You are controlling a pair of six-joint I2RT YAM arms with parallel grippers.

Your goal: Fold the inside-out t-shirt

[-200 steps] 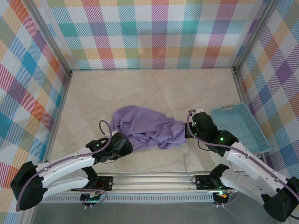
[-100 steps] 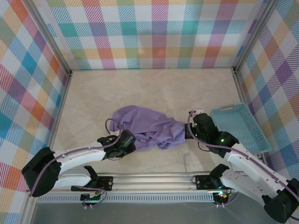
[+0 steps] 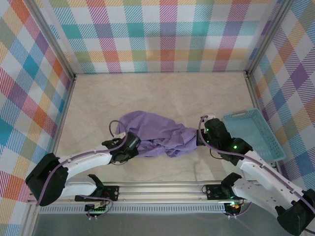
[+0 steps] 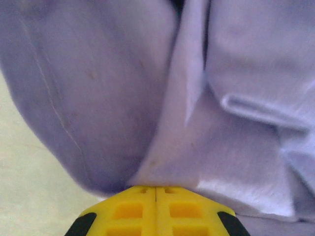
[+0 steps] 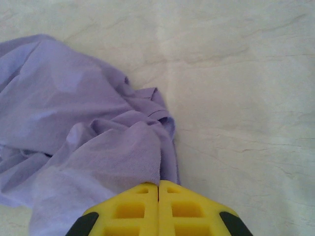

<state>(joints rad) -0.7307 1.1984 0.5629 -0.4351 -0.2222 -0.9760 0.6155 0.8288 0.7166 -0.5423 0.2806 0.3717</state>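
Lavender cloth lies bunched in the middle of the desk [image 3: 162, 93], nearer to me than to the far wall. The t-shirt [image 3: 155, 133] is a crumpled heap there: no panel lies flat, and I can pick out no sleeve or straight hem from above.

My left fingers [image 4: 140, 209] are pressed together at the near left edge of the heap. In my left wrist view a ridge of the fabric runs right down into their tips, so I judge they are pinching a fold of the shirt. My right fingers [image 5: 142, 206] are likewise pressed together at the heap's right end, where the cloth tapers toward them and its edge disappears under their tips. I take that as a pinch too. The light blue basket [image 3: 240, 114] stands just to the right of that arm, apart from the shirt.

As for progress, I would say almost nothing of the folding itself is done. What I have is a hold on each end. Left to do, as I judge it, is to draw the shirt out flat, find its shape, then bring the sides and sleeves in and fold it over. Whether the seams face outward I cannot tell for sure.
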